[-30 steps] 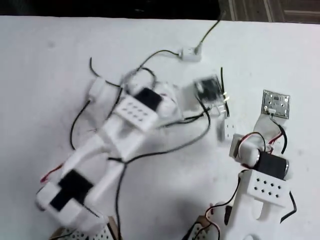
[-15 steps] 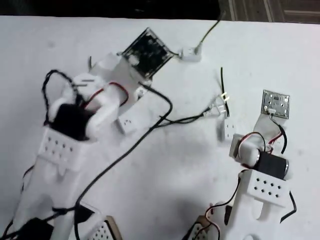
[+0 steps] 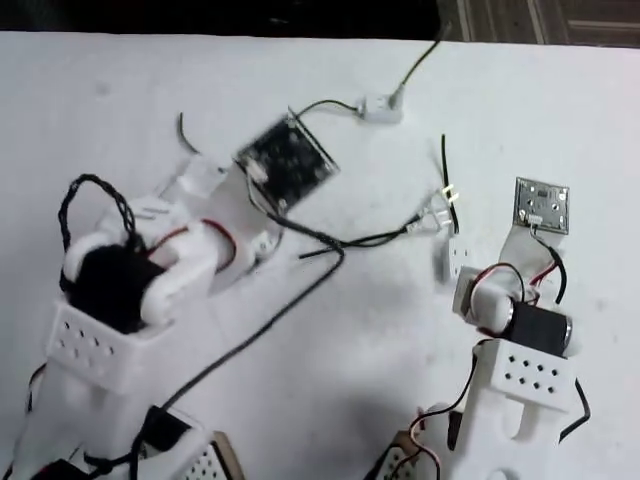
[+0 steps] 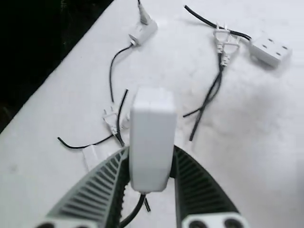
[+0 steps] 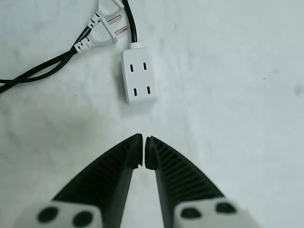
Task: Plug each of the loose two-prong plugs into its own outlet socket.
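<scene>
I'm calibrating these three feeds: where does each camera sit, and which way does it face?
High view: fixed above the table, looking down; left arm and right arm both show.
Left wrist view: on the left arm's wrist, looking across the table past the left gripper, shut on a white block.
Right wrist view: on the right arm's wrist, looking down past the shut right gripper at a socket block.
Shared: that socket block and the paired plugs beside it appear in all three.
</scene>
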`<state>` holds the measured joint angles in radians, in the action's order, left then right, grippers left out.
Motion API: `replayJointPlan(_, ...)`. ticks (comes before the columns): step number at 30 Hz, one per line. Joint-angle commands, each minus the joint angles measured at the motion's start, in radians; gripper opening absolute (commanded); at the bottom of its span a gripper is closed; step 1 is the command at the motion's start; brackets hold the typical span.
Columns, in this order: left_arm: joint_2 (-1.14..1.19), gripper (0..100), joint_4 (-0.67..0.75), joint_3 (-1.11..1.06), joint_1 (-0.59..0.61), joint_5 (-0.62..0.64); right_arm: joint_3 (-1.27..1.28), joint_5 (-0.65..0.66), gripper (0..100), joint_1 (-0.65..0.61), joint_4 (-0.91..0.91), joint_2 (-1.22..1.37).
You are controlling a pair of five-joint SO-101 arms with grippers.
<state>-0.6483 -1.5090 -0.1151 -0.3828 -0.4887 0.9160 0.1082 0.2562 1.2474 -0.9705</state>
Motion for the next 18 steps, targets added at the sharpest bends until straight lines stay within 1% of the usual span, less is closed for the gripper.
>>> replayJointPlan(1,-0.045,2,-0.157,0.025,-0.108,0.011,-0.02,-0.008,1.7,-0.012,-0.008,-0.015)
replayJointPlan(4,-0.051,2,-0.221,0.003,-0.171,0.014,-0.02,-0.008,1.7,-0.012,-0.008,-0.015)
replayJointPlan(8,-0.053,2,-0.198,-0.152,-0.234,0.015,-0.018,-0.008,1.7,-0.013,-0.008,-0.015)
replayJointPlan(12,-0.065,2,-0.087,-0.364,-0.255,0.051,-0.006,-0.008,1.7,-0.021,-0.015,-0.015)
replayJointPlan(15,-0.127,2,0.038,-0.539,-0.259,0.074,-0.005,-0.008,1.7,-0.056,-0.01,-0.015)
replayJointPlan(18,-0.205,2,0.137,-0.715,-0.28,0.077,-0.003,-0.008,1.7,-0.065,-0.01,-0.015)
